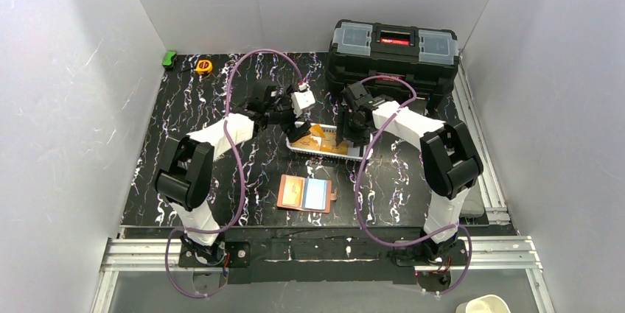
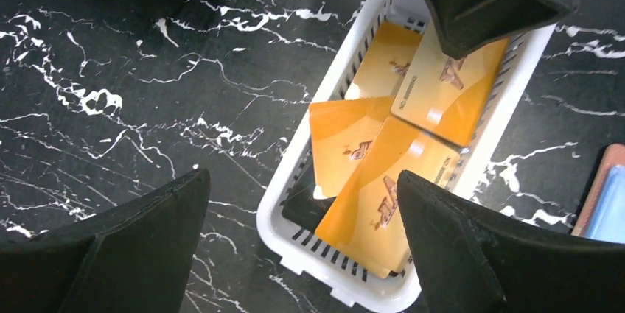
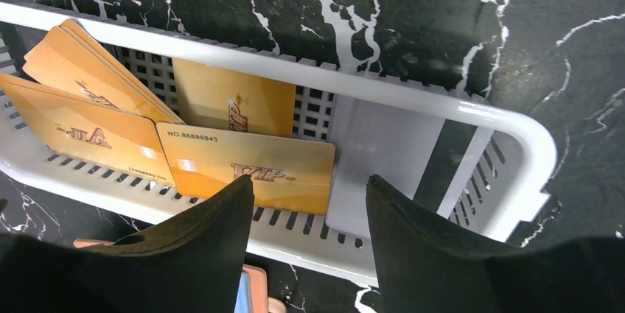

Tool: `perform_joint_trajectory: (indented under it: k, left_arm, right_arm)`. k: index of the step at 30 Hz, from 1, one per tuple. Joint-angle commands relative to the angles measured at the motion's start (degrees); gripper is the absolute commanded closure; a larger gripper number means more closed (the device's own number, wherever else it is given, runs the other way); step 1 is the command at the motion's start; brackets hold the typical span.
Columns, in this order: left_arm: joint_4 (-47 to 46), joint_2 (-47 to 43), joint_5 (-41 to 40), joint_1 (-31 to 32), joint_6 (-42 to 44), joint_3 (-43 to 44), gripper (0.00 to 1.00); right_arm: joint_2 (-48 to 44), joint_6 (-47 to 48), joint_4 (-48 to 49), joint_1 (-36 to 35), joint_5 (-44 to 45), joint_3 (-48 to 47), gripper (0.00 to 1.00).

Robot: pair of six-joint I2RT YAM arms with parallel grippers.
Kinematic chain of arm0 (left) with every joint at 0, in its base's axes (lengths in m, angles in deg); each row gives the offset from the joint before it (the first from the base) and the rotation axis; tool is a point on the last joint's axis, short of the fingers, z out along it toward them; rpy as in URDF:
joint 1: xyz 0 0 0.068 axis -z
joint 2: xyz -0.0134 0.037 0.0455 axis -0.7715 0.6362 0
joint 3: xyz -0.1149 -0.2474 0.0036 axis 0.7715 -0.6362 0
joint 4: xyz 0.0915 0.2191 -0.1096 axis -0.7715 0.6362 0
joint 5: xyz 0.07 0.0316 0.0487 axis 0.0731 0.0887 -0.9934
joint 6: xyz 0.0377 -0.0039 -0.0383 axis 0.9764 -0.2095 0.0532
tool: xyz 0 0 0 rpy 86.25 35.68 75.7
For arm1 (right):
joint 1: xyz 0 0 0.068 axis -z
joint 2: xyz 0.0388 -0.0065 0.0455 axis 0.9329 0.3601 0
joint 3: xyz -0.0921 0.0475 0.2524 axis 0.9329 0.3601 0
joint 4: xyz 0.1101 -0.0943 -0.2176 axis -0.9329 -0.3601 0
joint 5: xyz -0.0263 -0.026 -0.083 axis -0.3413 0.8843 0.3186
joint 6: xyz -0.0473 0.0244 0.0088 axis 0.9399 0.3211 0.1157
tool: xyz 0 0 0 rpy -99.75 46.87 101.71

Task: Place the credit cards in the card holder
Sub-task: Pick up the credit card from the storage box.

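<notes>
Half parted and empty, the right hand (image 3: 309, 180) is poised over the credit cards (image 3: 243, 169) for a pick; the left hand (image 2: 302, 174) is held wide astride the basket (image 2: 274, 217).

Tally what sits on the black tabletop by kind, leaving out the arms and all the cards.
Black toolbox: 1
White slotted basket: 1
Card holder: 1
Yellow tape measure: 1
Small green object: 1
Total: 5
</notes>
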Motion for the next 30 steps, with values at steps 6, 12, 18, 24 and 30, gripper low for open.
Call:
perform_joint_trajectory:
  k: [6, 12, 18, 24, 30]
  left_arm:
    - [4.3, -2.3, 3.3, -0.8, 10.5, -1.8, 0.02]
    - [4.5, -2.9, 3.2, -0.9, 11.9, -2.2, 0.02]
    - [3.6, -3.5, 3.4, -1.4, 10.5, -1.8, 0.02]
    - [5.0, -4.1, 4.2, -2.0, 10.4, -1.5, 0.02]
    - [5.7, -3.6, 6.2, -2.1, 11.4, -1.1, 0.03]
  right_arm:
    - [2.9, -1.5, 4.5, -0.3, -5.2, -3.4, 0.35]
    - [3.7, -2.4, 4.8, -0.5, -8.0, -4.3, 0.36]
    - [4.7, -2.8, 4.9, -1.5, -11.3, -6.2, 0.4]
    - [5.5, -1.9, 3.4, -2.8, -13.2, -10.3, 0.4]
    - [1.0, 1.0, 1.5, -1.7, -10.8, -9.7, 0.38]
